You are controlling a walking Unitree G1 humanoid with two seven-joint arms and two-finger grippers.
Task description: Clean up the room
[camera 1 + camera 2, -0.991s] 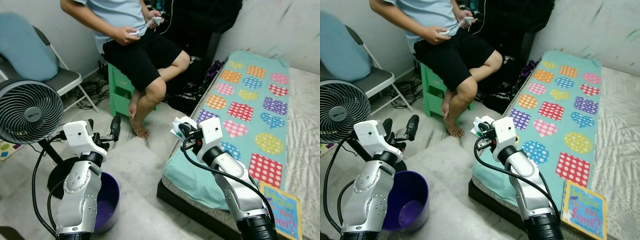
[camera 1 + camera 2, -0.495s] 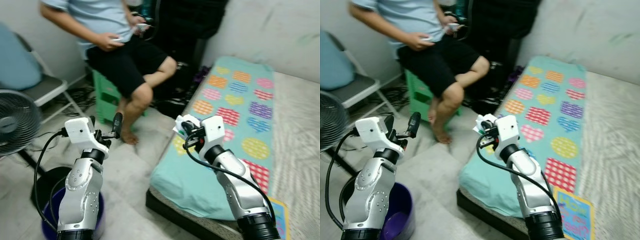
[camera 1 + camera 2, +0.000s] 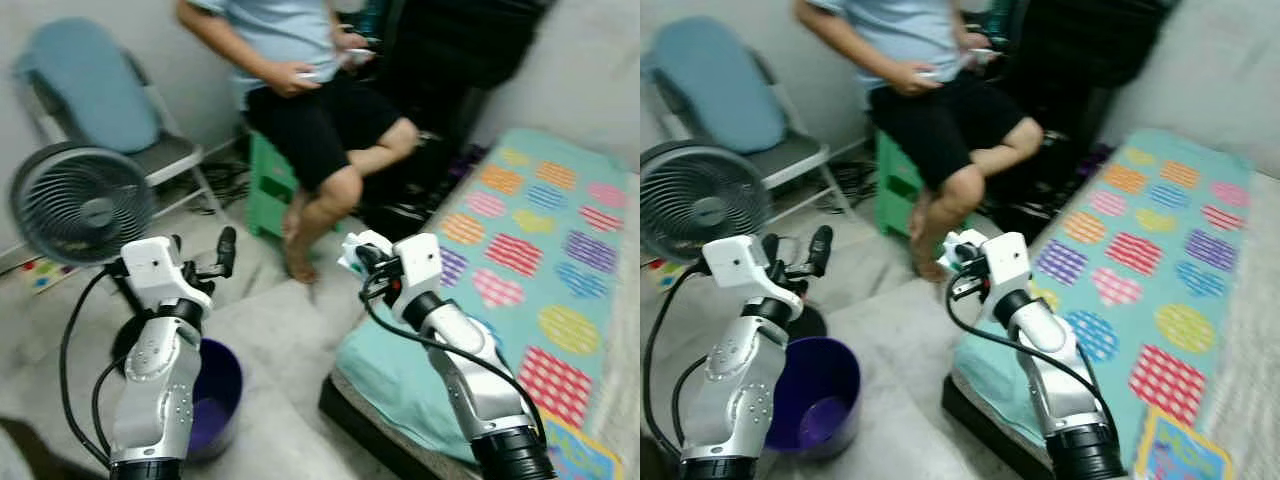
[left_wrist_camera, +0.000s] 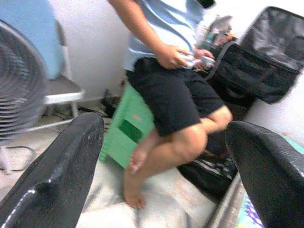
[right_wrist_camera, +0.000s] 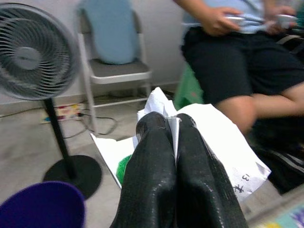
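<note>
R gripper is clamped on a crumpled white paper, fingers pinched tight w/ the sheet sticking out both sides; held up in front of the robot, above the floor just off the mattress edge. L gripper is spread wide, holding nothing, raised near the fan. Purple bin sits on the floor below the L arm, by the fan base. Person seated on a green stool behind. Step, prob: carrying trash to the bin. Next move needs the R arm swung across over the bin opening, then release; bin is well apart from the paper, so robot likely has to turn/step closer first.
</note>
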